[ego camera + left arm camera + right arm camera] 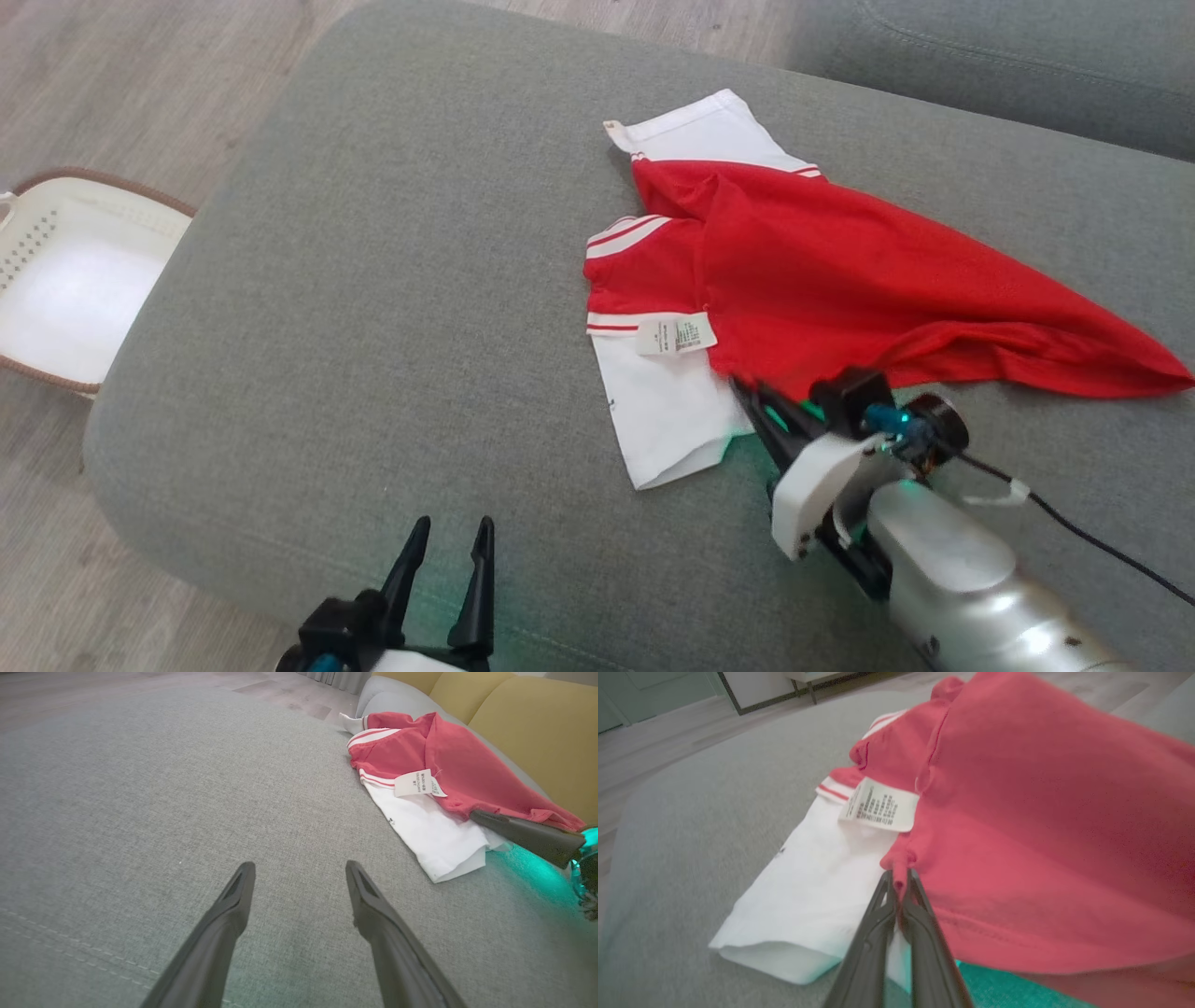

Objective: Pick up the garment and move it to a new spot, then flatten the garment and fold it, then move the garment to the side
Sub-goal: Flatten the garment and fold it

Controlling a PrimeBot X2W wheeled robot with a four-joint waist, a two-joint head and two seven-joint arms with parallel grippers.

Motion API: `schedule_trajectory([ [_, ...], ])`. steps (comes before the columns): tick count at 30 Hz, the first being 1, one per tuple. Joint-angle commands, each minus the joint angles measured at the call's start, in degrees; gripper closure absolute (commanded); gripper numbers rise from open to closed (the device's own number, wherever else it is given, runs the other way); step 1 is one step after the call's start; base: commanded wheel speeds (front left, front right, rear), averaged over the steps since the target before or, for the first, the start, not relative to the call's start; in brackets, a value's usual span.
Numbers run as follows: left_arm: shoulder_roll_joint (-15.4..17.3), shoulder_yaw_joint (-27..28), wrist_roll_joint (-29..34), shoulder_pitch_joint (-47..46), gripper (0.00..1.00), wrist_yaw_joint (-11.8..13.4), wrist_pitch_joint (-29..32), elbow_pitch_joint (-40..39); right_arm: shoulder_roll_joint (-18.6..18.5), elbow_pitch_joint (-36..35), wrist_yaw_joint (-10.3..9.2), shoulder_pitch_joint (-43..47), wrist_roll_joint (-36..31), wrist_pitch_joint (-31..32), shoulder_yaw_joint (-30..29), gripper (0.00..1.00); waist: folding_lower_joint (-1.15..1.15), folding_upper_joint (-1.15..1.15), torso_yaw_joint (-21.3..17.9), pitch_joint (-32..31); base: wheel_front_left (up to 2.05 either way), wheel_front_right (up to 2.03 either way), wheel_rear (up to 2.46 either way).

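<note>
The garment (840, 271) is a red shirt with white sleeves, lying crumpled on the grey sofa cushion (392, 280); a white care label (676, 334) shows near its middle. My right gripper (742, 385) is shut on a pinched fold of the red cloth at the garment's near edge, beside the white sleeve (808, 891). In the right wrist view the two fingers (878, 914) clamp a small bunch of red fabric (899, 861). My left gripper (448, 537) stands open at the cushion's near edge, well left of the garment (448, 765), holding nothing.
A cream perforated laundry basket (56, 280) sits on the wooden floor left of the cushion. Another grey cushion (1027, 56) lies at the back right. Yellow sofa backs (528, 723) rise behind the garment in the left wrist view. A black cable (1083, 532) trails from the right wrist.
</note>
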Motion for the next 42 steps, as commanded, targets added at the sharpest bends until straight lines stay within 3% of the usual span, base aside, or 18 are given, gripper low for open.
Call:
schedule_trajectory([
  [1,-0.06,1.49,-0.50,-2.30,0.00,0.37,-0.56,-1.66,0.56,-2.15,-0.04,-1.75,0.30,-0.62,-0.30,1.00,0.00,0.00,-0.11,-0.03,0.00,0.00,0.00],
  [6,-0.06,1.57,-0.94,-2.25,0.00,0.16,-0.56,-1.86,0.14,-7.98,-0.04,-1.98,2.89,-0.62,-4.33,1.00,0.00,0.00,-0.69,-0.35,0.00,0.00,0.00],
  [9,-0.06,1.82,-0.97,-2.02,0.00,0.02,-0.56,-1.90,-2.13,-10.62,-0.04,-4.60,4.92,-0.63,-6.78,1.00,0.00,0.00,-0.80,-0.78,0.00,0.00,0.00],
  [14,-0.06,1.82,-0.80,-1.65,0.00,-0.09,-0.56,-1.76,-4.61,-11.06,-0.04,-6.77,6.36,-0.37,-4.72,1.00,0.00,0.00,-0.47,-1.26,0.00,0.00,0.00],
  [19,-0.06,2.12,-0.75,-1.29,0.00,0.00,-0.56,-1.85,-4.62,-11.34,-0.04,-5.57,9.05,-0.21,-2.09,1.00,0.00,0.00,-0.57,-1.25,0.00,0.00,0.00],
  [23,-0.06,2.17,-0.65,-1.48,0.00,0.06,-0.56,-1.95,-5.24,-11.19,-0.04,-6.11,10.48,-0.43,-3.57,1.00,0.00,0.00,-0.75,-0.97,0.00,0.00,0.00],
  [28,-0.06,1.86,-0.44,-2.29,0.00,-0.13,-0.56,-2.22,-9.40,-8.67,-0.04,-13.58,8.50,-0.59,-9.88,1.00,0.00,0.00,-0.39,0.13,0.00,0.00,0.00],
  [34,-0.06,0.27,-0.74,-3.16,0.00,-0.29,-0.56,-2.19,-14.99,0.60,-0.04,-23.85,2.07,-0.61,-15.81,1.00,0.00,0.00,1.51,1.68,0.00,0.00,0.00],
  [35,-0.06,-0.05,-0.85,-3.27,0.00,-0.25,-0.56,-2.18,-15.93,3.26,-0.04,-25.68,0.62,-0.62,-17.46,0.92,0.00,0.00,1.85,1.97,0.00,0.00,0.00],
  [36,-0.06,-0.29,-0.96,-3.35,0.00,-0.17,-0.56,-2.17,-16.69,5.79,-0.04,-27.28,-0.91,-0.62,-19.08,0.00,0.00,0.00,2.12,2.22,0.00,0.00,0.00],
  [39,-0.06,-0.68,-1.23,-3.36,0.00,0.10,-0.56,-2.20,-17.05,12.25,-0.04,-29.69,-3.85,-0.62,-23.32,0.00,0.00,0.00,2.41,2.49,0.00,0.00,0.00],
  [42,-0.06,-0.39,-1.46,-3.18,0.00,0.51,-0.56,-2.47,-16.64,13.24,-0.04,-28.29,-6.35,-0.62,-26.33,0.00,0.00,0.00,1.65,2.66,0.00,0.00,0.00],
])
